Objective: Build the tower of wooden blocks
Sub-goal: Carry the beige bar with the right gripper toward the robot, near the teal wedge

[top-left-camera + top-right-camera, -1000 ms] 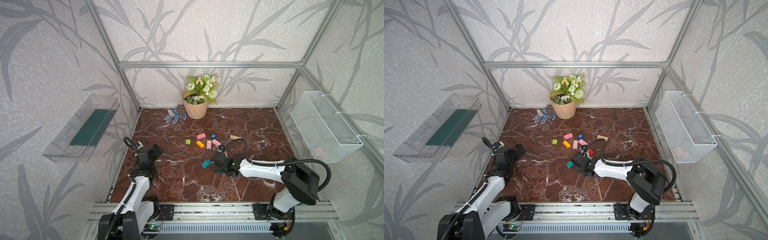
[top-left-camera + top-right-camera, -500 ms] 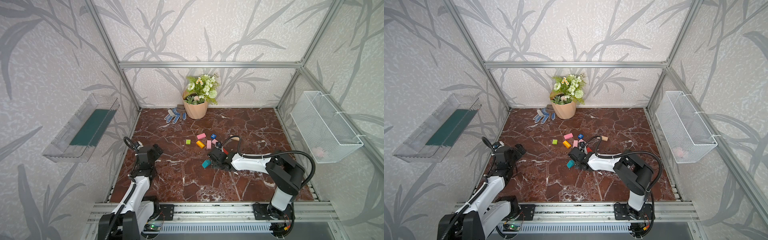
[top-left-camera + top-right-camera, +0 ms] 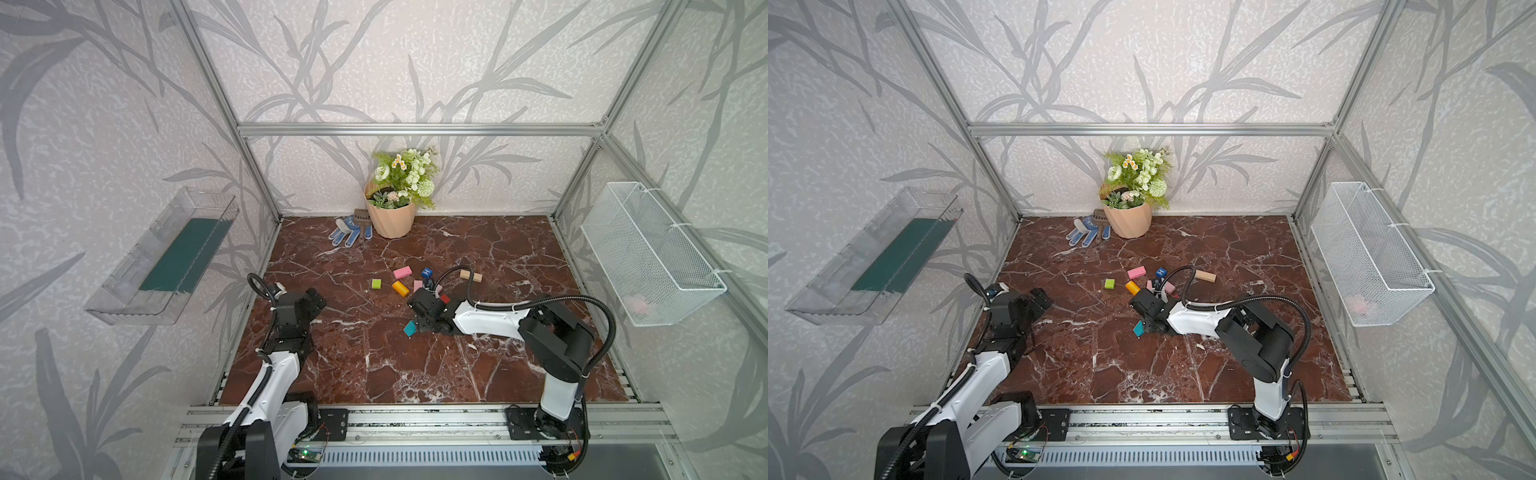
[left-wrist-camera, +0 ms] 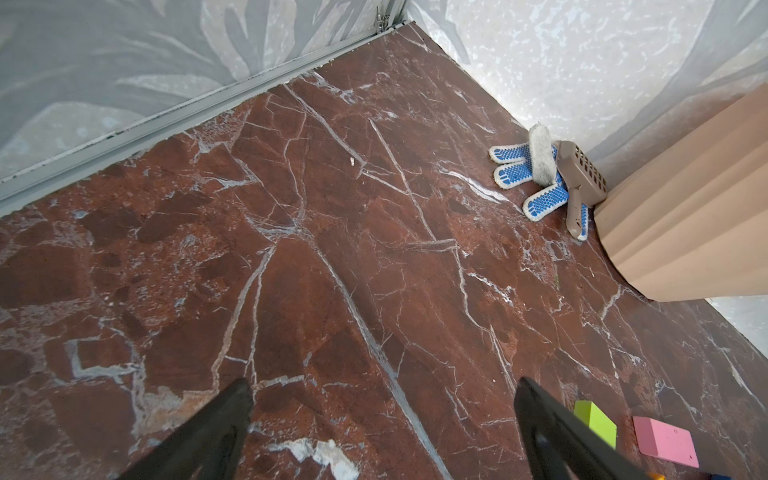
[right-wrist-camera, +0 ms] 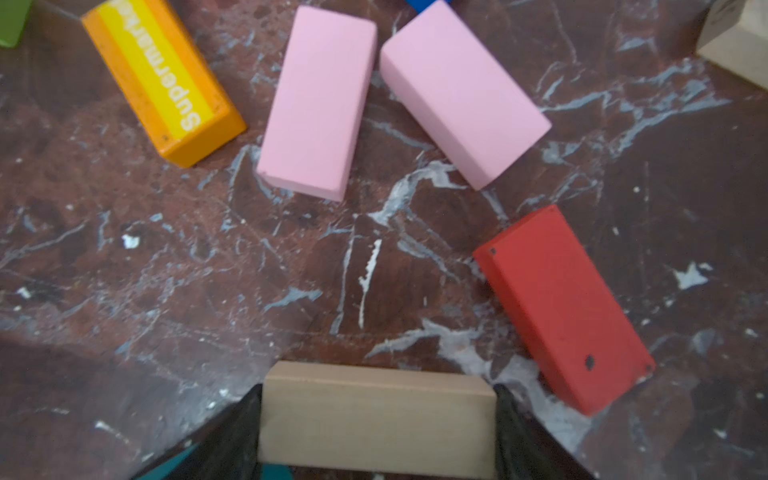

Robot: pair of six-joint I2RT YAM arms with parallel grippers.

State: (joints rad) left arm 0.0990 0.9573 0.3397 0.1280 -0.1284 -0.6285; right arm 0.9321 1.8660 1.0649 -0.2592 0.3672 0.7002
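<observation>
Squarely, right gripper (image 5: 378, 392) pinches tan block (image 5: 376, 424) (left gripper (image 4: 382, 399) gapes).

In the right wrist view, the orange block (image 5: 166, 79) has a yellow stripe (image 5: 153, 70) along its top face. On the stripe white letters read "Supermar"; the letters after that are cut by the picture edge. In both top views, the blue cube (image 3: 427, 273) (image 3: 1161, 272) shows a white letter "H" on its top face.
</observation>
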